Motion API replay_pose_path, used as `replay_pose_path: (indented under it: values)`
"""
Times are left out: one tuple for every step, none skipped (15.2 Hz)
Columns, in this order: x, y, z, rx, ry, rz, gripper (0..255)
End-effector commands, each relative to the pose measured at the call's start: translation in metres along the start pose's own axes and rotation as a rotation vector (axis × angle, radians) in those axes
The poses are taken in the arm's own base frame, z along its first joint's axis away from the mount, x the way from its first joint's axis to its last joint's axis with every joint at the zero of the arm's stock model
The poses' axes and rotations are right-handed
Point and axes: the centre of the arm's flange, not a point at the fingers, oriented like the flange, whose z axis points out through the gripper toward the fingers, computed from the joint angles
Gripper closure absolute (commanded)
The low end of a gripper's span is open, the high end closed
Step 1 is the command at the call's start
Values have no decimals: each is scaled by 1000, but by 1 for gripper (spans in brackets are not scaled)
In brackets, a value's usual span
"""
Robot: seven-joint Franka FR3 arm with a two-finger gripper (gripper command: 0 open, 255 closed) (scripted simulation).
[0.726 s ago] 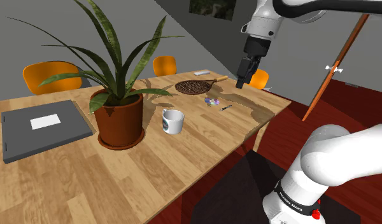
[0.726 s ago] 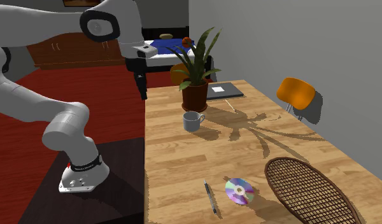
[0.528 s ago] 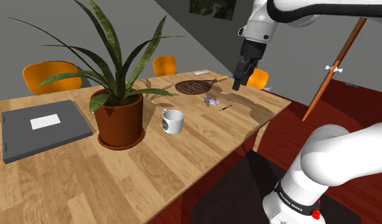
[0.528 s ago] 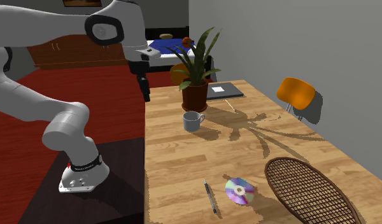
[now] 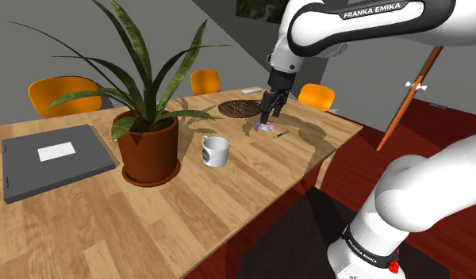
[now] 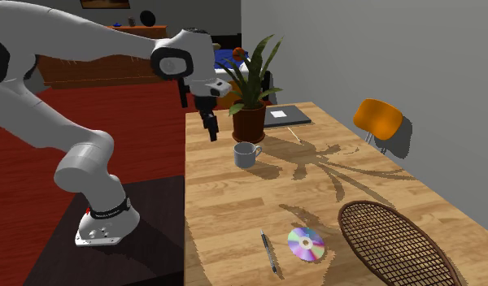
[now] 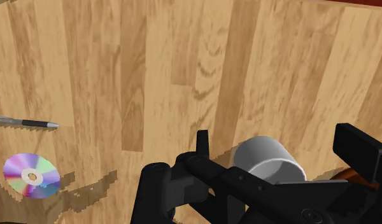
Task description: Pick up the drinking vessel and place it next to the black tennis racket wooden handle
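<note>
The drinking vessel is a white mug [image 5: 215, 150] standing upright on the wooden table [image 5: 228, 198], close to the potted plant [image 5: 149, 147]. In the second exterior view the mug [image 6: 246, 154] looks pale grey. My gripper [image 5: 267, 107] hangs in the air over the table, open and holding nothing, above and to the right of the mug in the shoulder view. From the other side the gripper [image 6: 210, 128] sits above and left of the mug. In the wrist view the mug [image 7: 269, 160] shows beyond my black fingers [image 7: 361, 153]. The racket [image 6: 393, 244] lies at the table's end.
A shiny CD [image 5: 265, 126] and a pen [image 5: 281, 134] lie between mug and racket; the wrist view has the CD [image 7: 30, 175] and pen [image 7: 24, 122] too. A grey folder [image 5: 50, 158] lies beyond the plant. Orange chairs [image 5: 63, 91] ring the table.
The arm has swung in from the table's edge over the tabletop and come lower, bringing the gripper nearer the mug. The mug and other items have not moved.
</note>
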Motion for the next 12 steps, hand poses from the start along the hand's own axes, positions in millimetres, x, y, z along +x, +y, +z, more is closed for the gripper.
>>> replay_pose_path:
  values:
    - [19, -1, 18, 1, 4, -1, 0]
    - [29, -1, 27, 1, 5, -1, 0]
    - [38, -2, 36, 2, 6, -2, 0]
    - [48, -2, 44, 3, 7, -2, 0]
    - [58, -2, 53, 3, 8, -2, 0]
    - [67, -2, 62, 4, 9, -3, 0]
    - [77, -3, 71, 4, 10, -3, 0]
    - [87, -3, 80, 5, 11, -4, 0]
    - [96, -3, 88, 6, 12, -4, 0]
    - [106, -4, 97, 6, 13, -4, 0]
    - [116, -4, 106, 7, 13, -5, 0]
    - [126, -4, 115, 7, 14, -5, 0]
